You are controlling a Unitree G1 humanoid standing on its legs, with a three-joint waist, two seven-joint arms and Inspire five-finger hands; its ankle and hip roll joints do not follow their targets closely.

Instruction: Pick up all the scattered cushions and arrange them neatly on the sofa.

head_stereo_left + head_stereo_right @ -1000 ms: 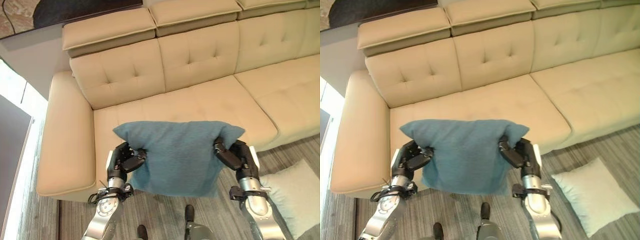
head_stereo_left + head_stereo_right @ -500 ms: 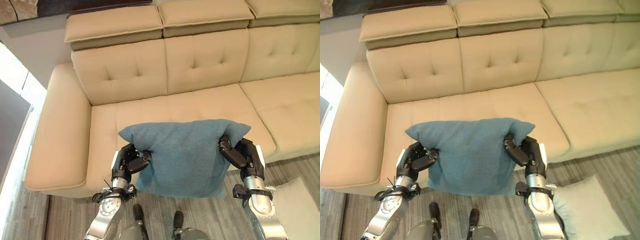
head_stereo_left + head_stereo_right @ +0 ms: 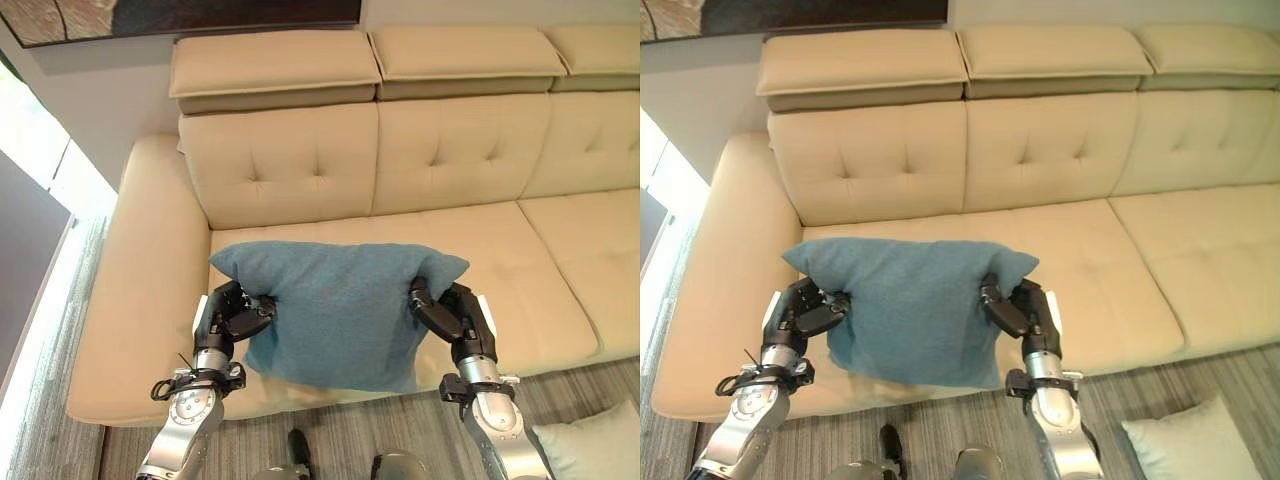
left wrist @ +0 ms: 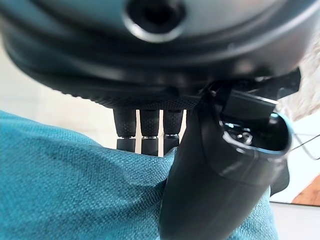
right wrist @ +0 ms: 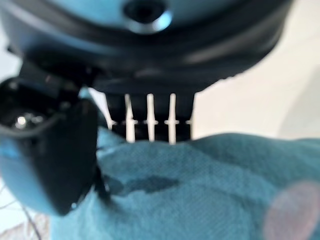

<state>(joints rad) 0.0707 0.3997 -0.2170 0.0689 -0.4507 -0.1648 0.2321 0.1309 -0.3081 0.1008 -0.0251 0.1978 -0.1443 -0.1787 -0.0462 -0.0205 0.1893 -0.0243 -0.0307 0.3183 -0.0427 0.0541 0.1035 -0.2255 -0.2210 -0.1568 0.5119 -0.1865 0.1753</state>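
A teal-blue cushion (image 3: 338, 305) hangs upright between my two hands over the front of the beige sofa's left seat (image 3: 300, 232). My left hand (image 3: 228, 313) is shut on its left edge, thumb (image 4: 220, 180) pressed into the fabric (image 4: 75, 190). My right hand (image 3: 450, 313) is shut on the right edge, with the cloth (image 5: 200, 190) bunched under its fingers (image 5: 150, 117). A pale mint cushion (image 3: 1195, 445) lies on the floor at the lower right.
The sofa's tufted backrest (image 3: 370, 155) and headrests (image 3: 275, 65) rise behind the seat. Its wide left armrest (image 3: 140, 290) runs beside my left arm. More seat (image 3: 590, 250) stretches to the right. Grey wood flooring (image 3: 345, 440) lies in front.
The camera has come closer to the sofa and shifted. The blue cushion, still held by both hands, now hangs over the seat's front instead of over the floor.
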